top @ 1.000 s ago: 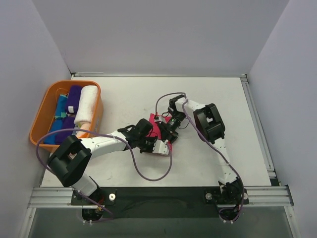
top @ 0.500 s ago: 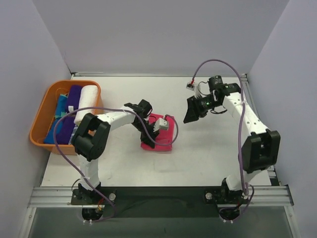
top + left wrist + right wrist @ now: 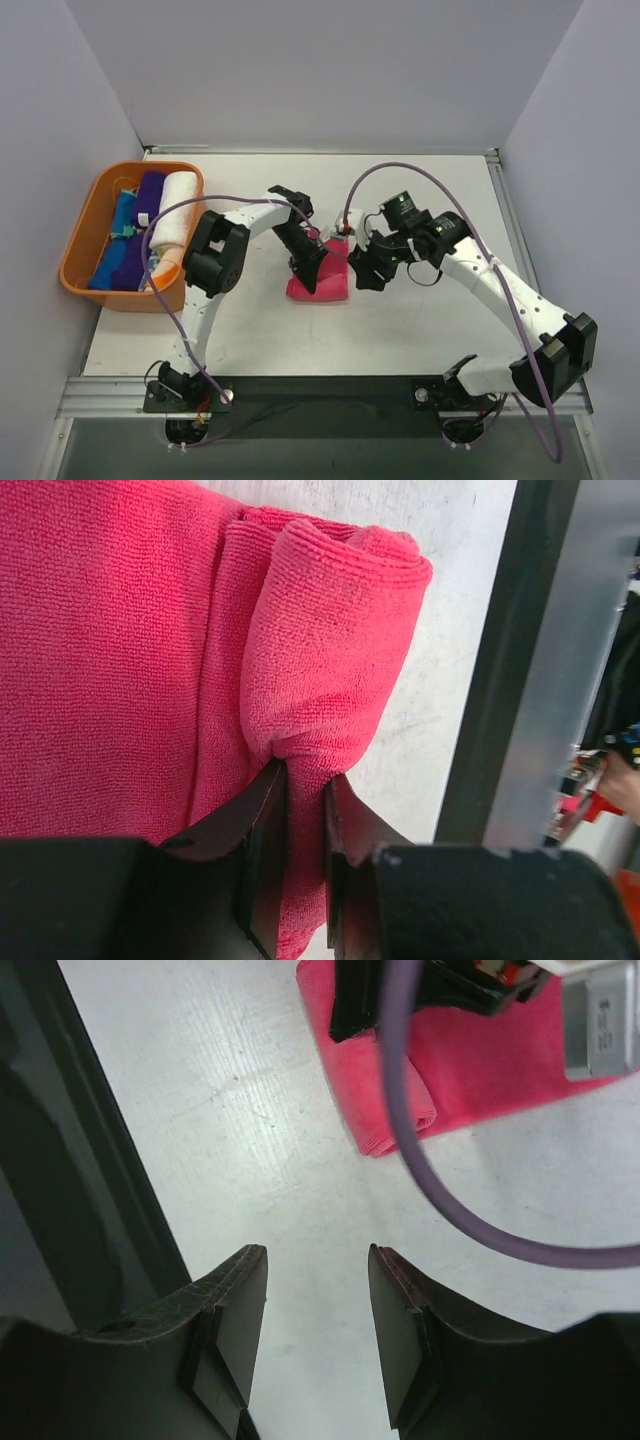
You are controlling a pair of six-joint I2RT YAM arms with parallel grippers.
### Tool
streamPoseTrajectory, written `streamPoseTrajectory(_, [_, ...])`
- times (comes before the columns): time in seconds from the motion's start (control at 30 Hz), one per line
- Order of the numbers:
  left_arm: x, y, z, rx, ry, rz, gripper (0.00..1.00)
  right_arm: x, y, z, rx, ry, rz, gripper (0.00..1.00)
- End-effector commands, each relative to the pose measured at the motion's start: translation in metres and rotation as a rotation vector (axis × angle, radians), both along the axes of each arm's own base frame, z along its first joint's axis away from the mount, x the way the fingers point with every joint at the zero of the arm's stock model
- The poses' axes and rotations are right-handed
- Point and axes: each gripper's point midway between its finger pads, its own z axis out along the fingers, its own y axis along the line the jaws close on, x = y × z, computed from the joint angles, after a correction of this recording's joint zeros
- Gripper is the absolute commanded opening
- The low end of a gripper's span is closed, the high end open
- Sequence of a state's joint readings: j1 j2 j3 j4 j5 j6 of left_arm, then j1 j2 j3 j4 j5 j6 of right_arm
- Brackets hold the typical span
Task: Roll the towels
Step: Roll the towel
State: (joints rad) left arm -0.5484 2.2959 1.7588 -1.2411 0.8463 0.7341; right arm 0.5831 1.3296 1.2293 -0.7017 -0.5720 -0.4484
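The hot pink towel [image 3: 335, 282] lies near the middle of the worktop [image 3: 440, 190], between the tips of the two arms. From above, the left end effector [image 3: 310, 268] sits over the towel's left side, hiding its own fingertips and the cloth beneath. The left wrist view shows the grip: the jaws are almost closed, pinching the near end of a loose roll formed along one edge of the towel. Bare worktop lies just beyond that edge. The rest of the cloth lies flat and runs out of the frame, and the number of turns in the roll cannot be made out.

The right end effector [image 3: 315, 1280] has its jaws wide apart with nothing between them. It hangs over bare worktop just beside the towel. In its wrist view a purple cable [image 3: 400, 1120] crosses the towel, and dark parts of the left arm cover the towel's upper portion. Only one end of the roll shows clearly.

At the left edge stands an orange basket [image 3: 78, 245] holding a white roll [image 3: 178, 210], a dark purple towel [image 3: 150, 192] and a teal towel [image 3: 122, 222]. Their lower ends are crowded together and crossed only by the left arm's purple cable.
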Motion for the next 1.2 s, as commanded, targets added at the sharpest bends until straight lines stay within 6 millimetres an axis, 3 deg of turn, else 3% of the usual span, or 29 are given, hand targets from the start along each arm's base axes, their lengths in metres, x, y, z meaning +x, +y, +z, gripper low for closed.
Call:
streamPoseTrajectory(0.0, [0.002,0.025,-0.051,0.182,0.011,-0.055,0.15,0.007,0.000,-0.007,-0.118,-0.151,0.048,0.45])
streamPoseTrajectory(0.13, [0.000,0.028,-0.059,0.212,0.052,-0.065,0.18,0.010,0.027,-0.026,-0.207,-0.271,0.136,0.49])
streamPoseTrajectory(0.37, [0.001,0.028,-0.065,0.215,0.074,-0.062,0.24,0.025,0.070,-0.094,-0.358,-0.374,0.278,0.55])
streamPoseTrajectory(0.53, [0.007,0.030,-0.064,0.209,0.072,-0.047,0.29,0.037,0.073,-0.136,-0.406,-0.396,0.293,0.55])
streamPoseTrajectory(0.63, [0.008,0.036,-0.064,0.208,0.080,-0.036,0.29,0.028,0.058,-0.172,-0.451,-0.313,0.313,0.48])
streamPoseTrajectory(0.7, [0.008,0.038,-0.064,0.207,0.085,-0.030,0.29,0.018,0.056,-0.180,-0.435,-0.270,0.328,0.38])
streamPoseTrajectory(0.73, [0.008,0.038,-0.063,0.200,0.089,-0.022,0.29,0.015,0.056,-0.182,-0.429,-0.254,0.326,0.24])
streamPoseTrajectory(0.93, [0.013,0.034,-0.049,0.143,0.096,0.036,0.32,-0.008,0.058,-0.188,-0.383,-0.066,0.361,0.01])
streamPoseTrajectory(0.97, [0.016,0.035,-0.045,0.133,0.093,0.055,0.39,-0.004,0.062,-0.180,-0.359,-0.046,0.352,0.00])
streamPoseTrajectory(1.03, [0.023,0.035,-0.030,0.099,0.070,0.097,0.43,-0.020,0.059,-0.180,-0.340,0.073,0.373,0.00])
streamPoseTrajectory(1.17, [0.045,0.045,-0.001,0.033,0.032,0.215,0.52,-0.030,0.062,-0.167,-0.249,0.231,0.351,0.00])
